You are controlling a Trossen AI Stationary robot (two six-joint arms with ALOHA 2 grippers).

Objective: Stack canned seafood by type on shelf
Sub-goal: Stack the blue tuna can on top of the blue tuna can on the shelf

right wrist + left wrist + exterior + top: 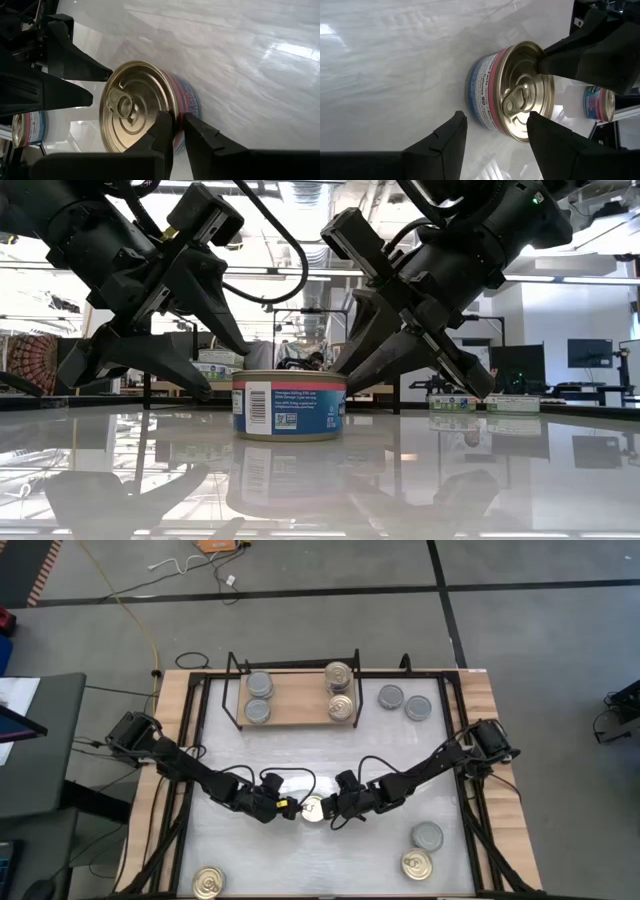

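High view: a gold-topped tin (313, 808) is seen on the white counter (300, 745) between the left pincer (285, 806) and the right pincer (334, 810), well apart from the shelf (295, 708) carrying stacked tins.

Low view: the tin (289, 406) stands upright between both pincers.

Left wrist view: the left pincer (496, 131) is spread, released, beside the tin (512, 92).

Right wrist view: the right pincer (179, 125) appears slightly open at the tin's rim (170, 97).
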